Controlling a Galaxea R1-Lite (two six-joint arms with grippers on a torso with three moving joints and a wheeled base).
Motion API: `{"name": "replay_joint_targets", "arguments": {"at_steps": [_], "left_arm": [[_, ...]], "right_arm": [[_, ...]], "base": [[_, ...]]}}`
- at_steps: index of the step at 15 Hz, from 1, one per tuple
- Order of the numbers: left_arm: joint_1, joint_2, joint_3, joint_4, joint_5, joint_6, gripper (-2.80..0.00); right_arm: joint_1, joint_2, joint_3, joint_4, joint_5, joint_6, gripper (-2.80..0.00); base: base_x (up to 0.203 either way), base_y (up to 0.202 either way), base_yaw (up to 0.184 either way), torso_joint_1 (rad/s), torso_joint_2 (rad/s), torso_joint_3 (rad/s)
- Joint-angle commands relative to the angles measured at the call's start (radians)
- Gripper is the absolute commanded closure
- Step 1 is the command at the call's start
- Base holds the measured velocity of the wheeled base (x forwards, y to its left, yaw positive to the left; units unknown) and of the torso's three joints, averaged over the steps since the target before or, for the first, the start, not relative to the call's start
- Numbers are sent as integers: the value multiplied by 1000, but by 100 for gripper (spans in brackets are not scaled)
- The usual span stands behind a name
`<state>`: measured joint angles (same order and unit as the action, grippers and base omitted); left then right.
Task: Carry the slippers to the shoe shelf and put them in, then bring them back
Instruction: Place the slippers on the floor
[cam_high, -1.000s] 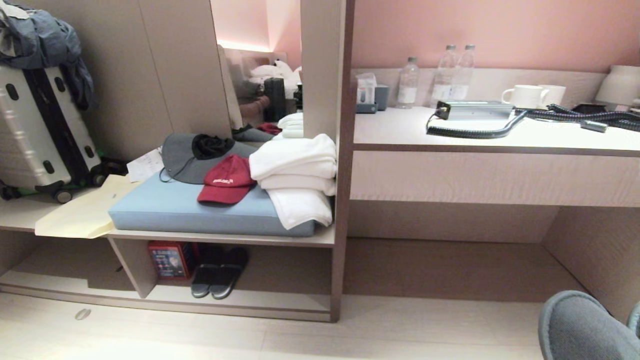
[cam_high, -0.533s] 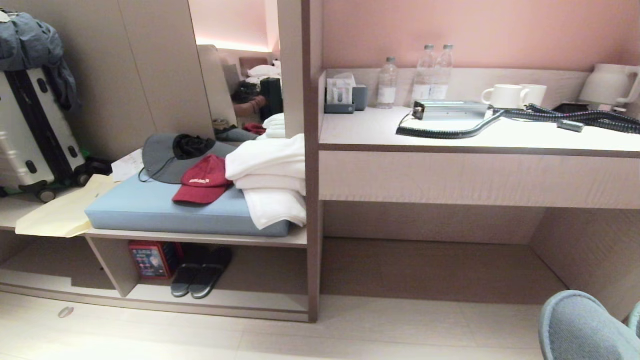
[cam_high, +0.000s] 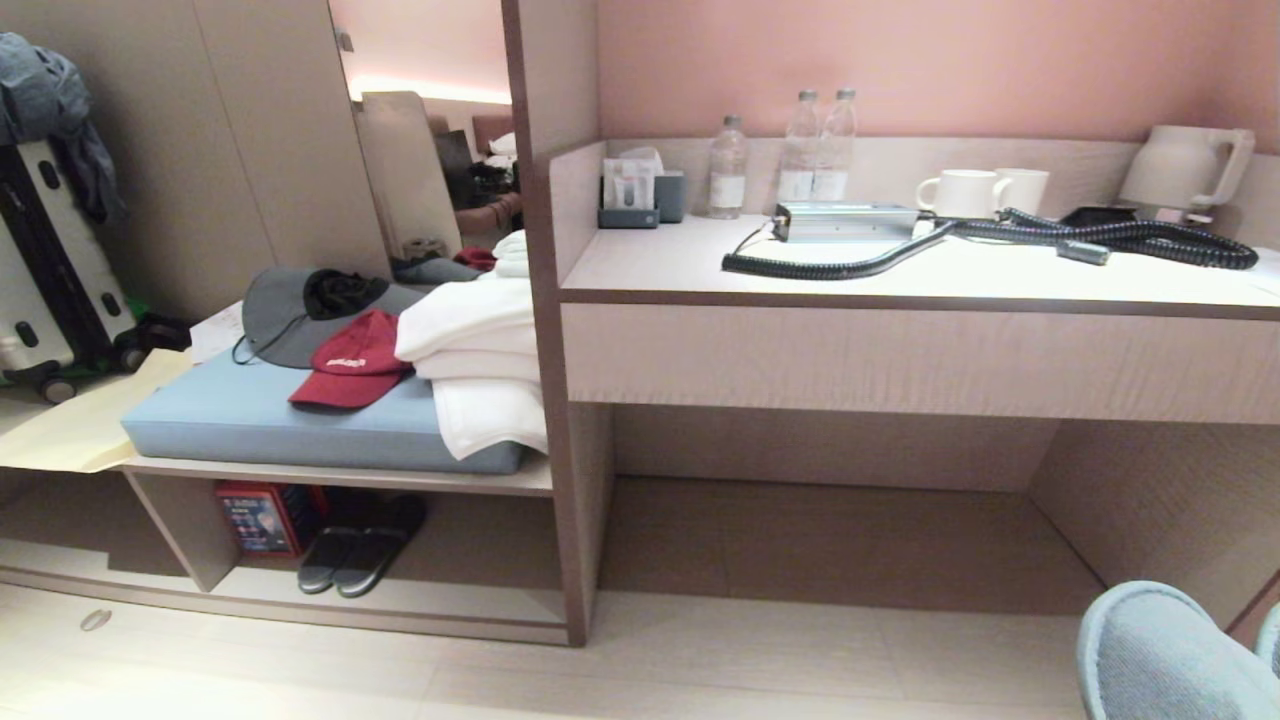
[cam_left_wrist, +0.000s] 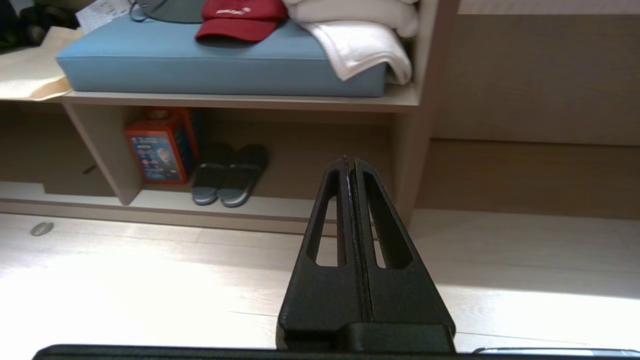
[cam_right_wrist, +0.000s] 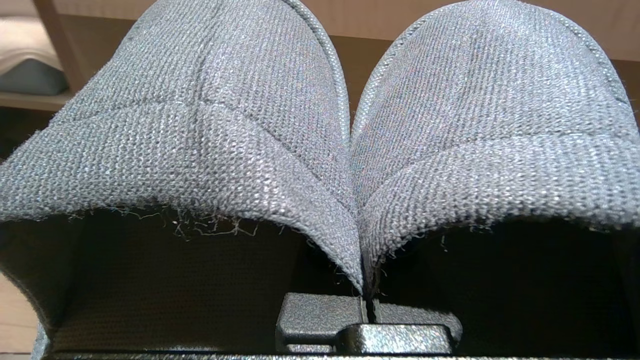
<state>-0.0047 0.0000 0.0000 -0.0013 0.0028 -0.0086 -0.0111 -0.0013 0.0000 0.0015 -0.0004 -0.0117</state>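
In the head view, the slippers (cam_high: 1150, 655) are showing as a grey knit, closed-toe pair poking in at the lower right corner, well apart from the shoe shelf (cam_high: 470, 605). That is the low open compartment at lower left, under the blue cushion (cam_high: 300, 420). A pair of dark slides (cam_high: 360, 550) is already lying inside it, just beside a red box (cam_high: 258, 517) (so the free floor is to their right).

In the left wrist view, the left gripper (cam_left_wrist: 350, 162) is hanging empty above the floor with its fingers pressed together, pointing towards the shelf mouth.

In the right wrist view, the right gripper (cam_right_wrist: 367, 307) is pinching the inner edges of both slippers together between fully closed fingers, toes pointing away.

The carry towards the shelf is probably under way. To put them in well, the robot is best lining up squarely with the open stretch right of the slides, going in low under the board, and releasing only once the soles are resting flat.
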Motion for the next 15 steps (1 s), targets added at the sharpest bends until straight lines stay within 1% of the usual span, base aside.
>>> {"name": "replay_joint_targets", "arguments": {"at_steps": [1,13,14,15], "left_arm": [[0,1,2,0,0,-1,0],[0,2,2,4,5,7,0],[0,0,2,7,8,7,0],[0,0,2,7,8,7,0]], "right_arm": [[-1,-2,0,0,-1,-1,0],[0,-2,0,0,0,-7,0],[0,-2,0,3,4,-27,0],[-1,-2,0,3,1,-21,0]], "base": [[0,-193,4,-2,3,6],[0,-195,3,3,2,2],[0,-154,2,2,-1,0],[0,-87,5,2,2,2]]}}
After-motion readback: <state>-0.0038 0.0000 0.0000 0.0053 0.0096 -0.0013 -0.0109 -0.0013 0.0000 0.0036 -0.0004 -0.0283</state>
